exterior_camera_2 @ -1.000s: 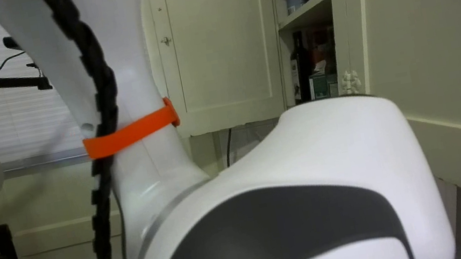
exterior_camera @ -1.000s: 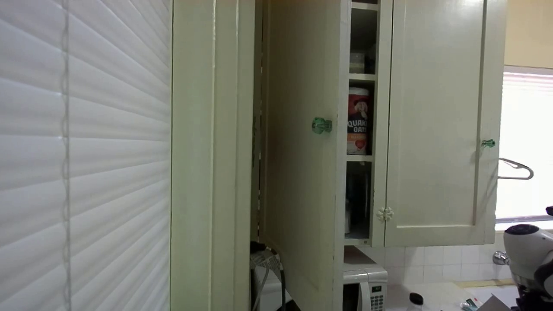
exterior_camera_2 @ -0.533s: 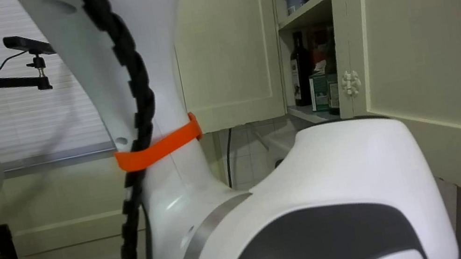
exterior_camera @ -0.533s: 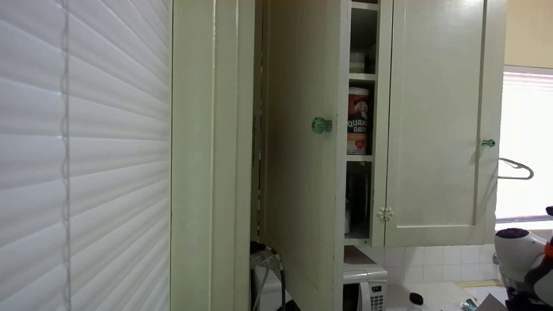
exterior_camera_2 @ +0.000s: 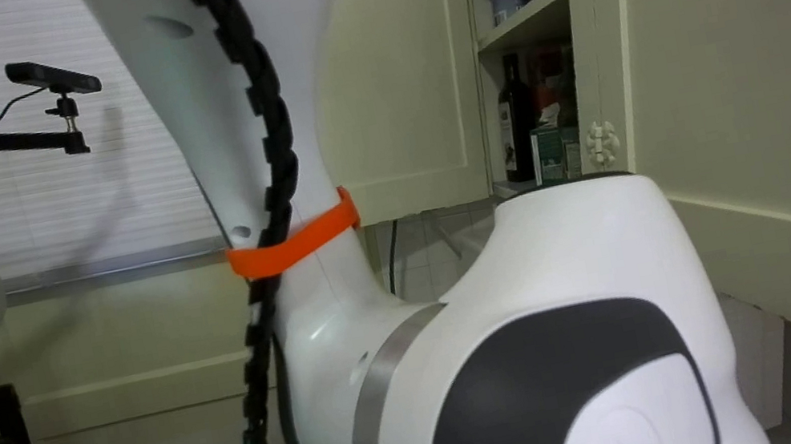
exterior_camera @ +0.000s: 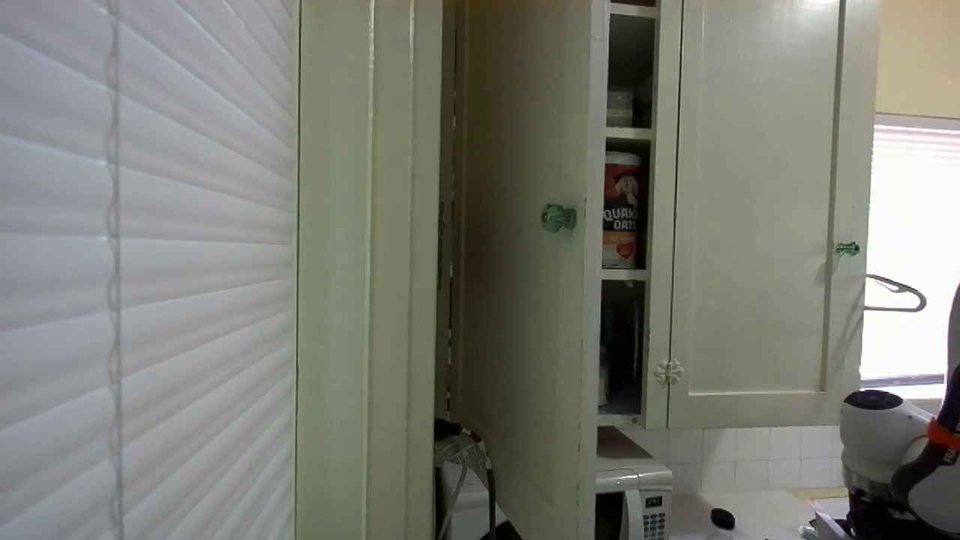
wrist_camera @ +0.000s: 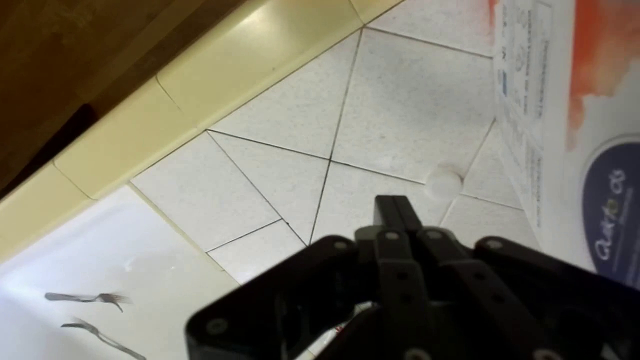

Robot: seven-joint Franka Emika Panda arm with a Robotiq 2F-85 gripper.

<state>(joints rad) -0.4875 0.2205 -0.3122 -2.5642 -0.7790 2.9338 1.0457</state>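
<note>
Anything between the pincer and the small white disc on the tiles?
Nothing visible in the wrist view between the shut pincer and the white disc; the printed box is on the disc's far side.

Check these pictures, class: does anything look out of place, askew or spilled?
A cabinet door stands open in an exterior view, as if forgotten, baring shelves. In the wrist view, a small round white object sits by itself on the tiled counter, seemingly near the shut pincer, perhaps a stray cap. No spill is visible.
</note>
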